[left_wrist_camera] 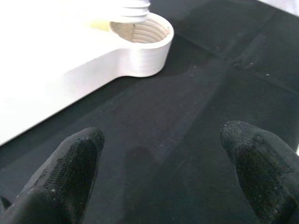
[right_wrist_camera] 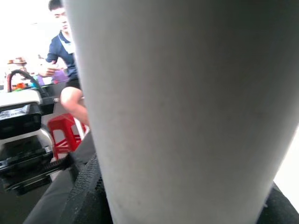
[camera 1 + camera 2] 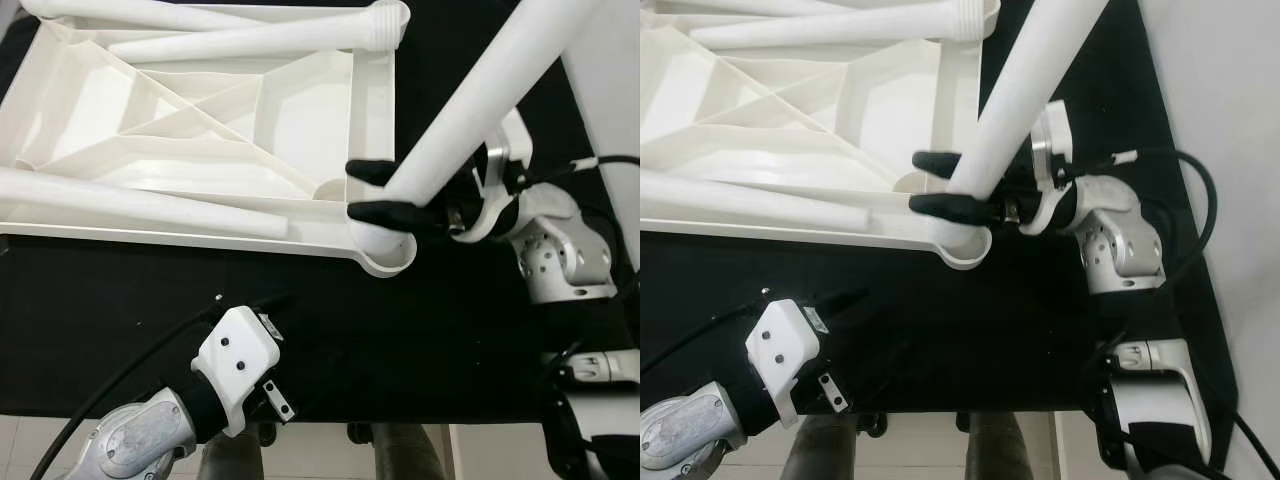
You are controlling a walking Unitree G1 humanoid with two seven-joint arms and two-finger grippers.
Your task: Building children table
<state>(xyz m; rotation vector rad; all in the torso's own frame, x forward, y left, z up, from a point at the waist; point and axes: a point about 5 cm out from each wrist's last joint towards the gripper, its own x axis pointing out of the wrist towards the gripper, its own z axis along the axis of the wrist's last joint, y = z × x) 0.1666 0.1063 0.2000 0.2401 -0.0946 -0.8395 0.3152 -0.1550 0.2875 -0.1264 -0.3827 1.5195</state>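
Left eye view: white plastic tabletop (image 3: 200,150) lies upside down on a black cloth (image 3: 300,330), ribs showing, three loose legs resting across it. Right gripper (image 3: 385,192) is clamped on a fourth leg (image 3: 480,90) near its lower end, holding it tilted over the threaded corner socket (image 1: 142,32). Left gripper (image 1: 159,163) hovers over the cloth near that corner, fingers wide apart, holding nothing. The leg looks light, stiff, smooth and probably slippery; a low grip close to the thread should suit turning it in.
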